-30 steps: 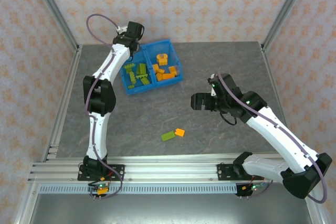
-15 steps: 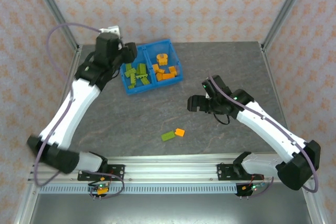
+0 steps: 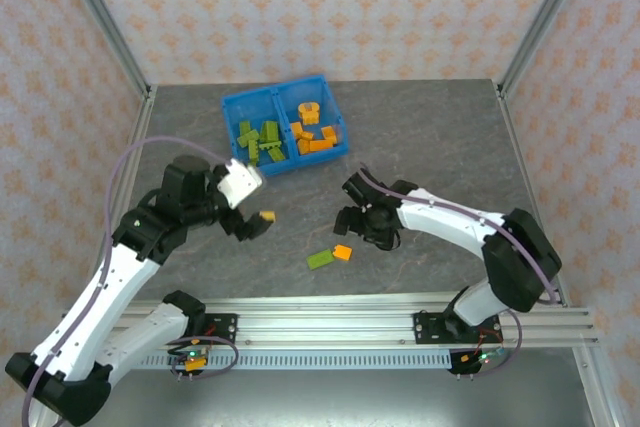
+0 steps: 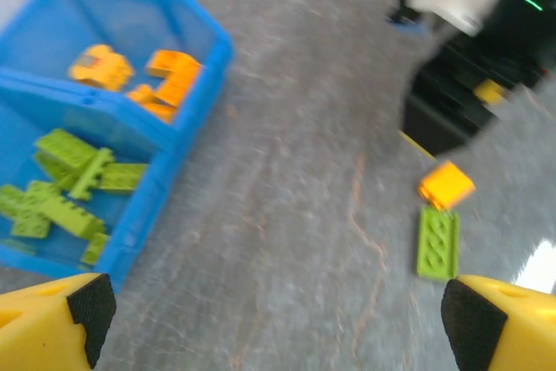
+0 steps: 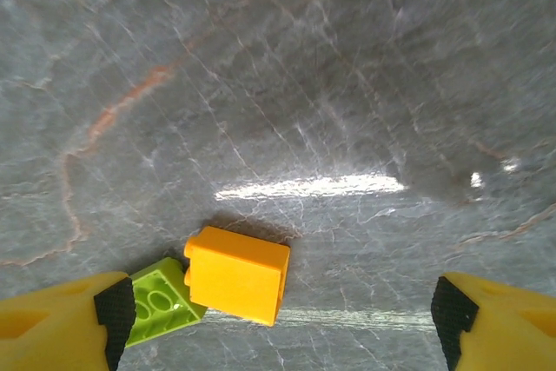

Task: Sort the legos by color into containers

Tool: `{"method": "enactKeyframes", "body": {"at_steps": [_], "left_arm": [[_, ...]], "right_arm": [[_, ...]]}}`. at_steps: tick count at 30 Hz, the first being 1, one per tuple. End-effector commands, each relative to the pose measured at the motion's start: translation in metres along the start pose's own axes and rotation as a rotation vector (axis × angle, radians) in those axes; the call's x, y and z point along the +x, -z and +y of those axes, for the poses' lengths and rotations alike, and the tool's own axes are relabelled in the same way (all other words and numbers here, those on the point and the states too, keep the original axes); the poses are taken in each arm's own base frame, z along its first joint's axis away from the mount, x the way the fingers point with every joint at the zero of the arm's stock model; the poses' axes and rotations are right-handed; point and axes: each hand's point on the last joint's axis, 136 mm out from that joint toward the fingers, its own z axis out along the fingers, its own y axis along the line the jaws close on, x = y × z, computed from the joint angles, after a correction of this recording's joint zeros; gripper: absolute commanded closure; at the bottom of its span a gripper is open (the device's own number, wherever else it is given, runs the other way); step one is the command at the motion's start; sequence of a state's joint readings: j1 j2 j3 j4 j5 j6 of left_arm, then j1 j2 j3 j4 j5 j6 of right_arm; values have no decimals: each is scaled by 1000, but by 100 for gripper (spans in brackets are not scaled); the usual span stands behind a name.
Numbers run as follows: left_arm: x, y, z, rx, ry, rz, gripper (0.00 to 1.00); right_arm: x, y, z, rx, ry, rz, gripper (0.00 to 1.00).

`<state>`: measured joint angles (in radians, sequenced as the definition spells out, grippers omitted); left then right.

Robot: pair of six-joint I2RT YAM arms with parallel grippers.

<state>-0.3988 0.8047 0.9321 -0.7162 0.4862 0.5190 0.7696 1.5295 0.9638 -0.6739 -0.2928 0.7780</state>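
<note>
Dark grey marbled desk (image 3: 420, 137), kinda glossy with light glare on it. Peach floral-pattern walls (image 3: 330, 7) all around, aluminium posts (image 3: 108, 22) in corners, slotted rail (image 3: 330, 325) up front.

Left arm (image 3: 112, 275), right arm (image 3: 445, 219): identical build.
Links: white moulded shells, rounded.
Joints, elbow housings: black.
Bases (image 3: 185, 312): black.
Lilac cable (image 3: 165, 139): routed externally along each arm, loose loop.
Left pincer (image 4: 274, 319), right pincer (image 5: 278, 319): two yellow fingers (image 4: 30, 319) each, black pads (image 4: 87, 301) on inner faces.
</note>
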Motion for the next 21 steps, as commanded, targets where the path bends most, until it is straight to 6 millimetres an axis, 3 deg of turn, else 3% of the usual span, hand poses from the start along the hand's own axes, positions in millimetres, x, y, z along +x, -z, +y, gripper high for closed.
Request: {"method": "enactKeyframes", "body": {"at_steps": [1, 4, 10, 21], "left_arm": [[25, 3, -34, 121, -252, -12, 0], [47, -1, -57, 206, -431, -37, 0], [56, -10, -64, 232, -464, -58, 0], [56, -15, -60, 202, -483, -76, 0]], "right_arm": [[11, -6, 2, 59, -34, 33, 10], [20, -17, 15, 50, -24, 63, 11], [21, -32, 24, 92, -42, 77, 12], [24, -46, 2, 218, -91, 77, 44]]}}
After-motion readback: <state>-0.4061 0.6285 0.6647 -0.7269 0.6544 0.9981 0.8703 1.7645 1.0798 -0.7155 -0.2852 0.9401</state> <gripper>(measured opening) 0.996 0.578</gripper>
